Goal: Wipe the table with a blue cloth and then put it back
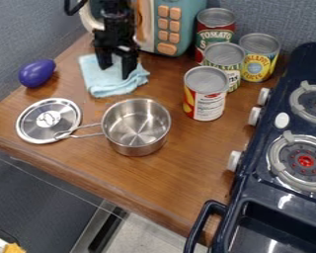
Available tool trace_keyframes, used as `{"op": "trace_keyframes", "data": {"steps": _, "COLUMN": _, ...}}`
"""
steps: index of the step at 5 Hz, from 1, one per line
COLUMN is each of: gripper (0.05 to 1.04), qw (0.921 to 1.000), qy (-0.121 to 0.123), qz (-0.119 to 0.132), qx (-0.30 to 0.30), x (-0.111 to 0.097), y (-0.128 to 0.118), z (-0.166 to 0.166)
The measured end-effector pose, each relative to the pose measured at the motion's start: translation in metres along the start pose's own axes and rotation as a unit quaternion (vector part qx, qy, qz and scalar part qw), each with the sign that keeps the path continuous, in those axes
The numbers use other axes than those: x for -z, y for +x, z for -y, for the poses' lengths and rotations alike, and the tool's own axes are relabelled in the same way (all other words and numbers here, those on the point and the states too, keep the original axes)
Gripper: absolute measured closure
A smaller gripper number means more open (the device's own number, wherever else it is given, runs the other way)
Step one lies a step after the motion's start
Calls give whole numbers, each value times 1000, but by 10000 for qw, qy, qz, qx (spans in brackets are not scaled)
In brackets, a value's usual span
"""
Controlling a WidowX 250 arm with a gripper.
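The black gripper (117,70) hangs at the upper left of the table, directly over the blue cloth (113,87). Its two fingers stand apart, with light blue fabric visible between them; whether the tips touch it I cannot tell. The cloth lies loosely spread and a little wrinkled on the brown wooden table (193,173), in front of the toy microwave.
A steel pot (136,126) and a round lid (48,120) sit in front of the cloth, a purple egg-shaped object (36,73) to its left. Several cans (205,94) stand right of it. Behind is the teal microwave (192,20); a dark stove (253,173) borders the right side.
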State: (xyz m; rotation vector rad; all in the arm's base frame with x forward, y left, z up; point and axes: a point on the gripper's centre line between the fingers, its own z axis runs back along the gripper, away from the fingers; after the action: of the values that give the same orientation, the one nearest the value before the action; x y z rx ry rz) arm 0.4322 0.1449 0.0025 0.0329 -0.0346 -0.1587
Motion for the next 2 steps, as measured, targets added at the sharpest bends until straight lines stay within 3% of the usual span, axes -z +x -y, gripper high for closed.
{"op": "trace_keyframes", "data": {"steps": 1, "gripper": 84, "qw": 10000, "qy": -25, "qz": 55, "qx": -53, "x": -1, "y": 9, "z": -6}}
{"op": "trace_keyframes", "data": {"steps": 2, "gripper": 84, "qw": 9999, "qy": -16, "qz": -52, "qx": -84, "x": 2, "y": 4, "z": -5}}
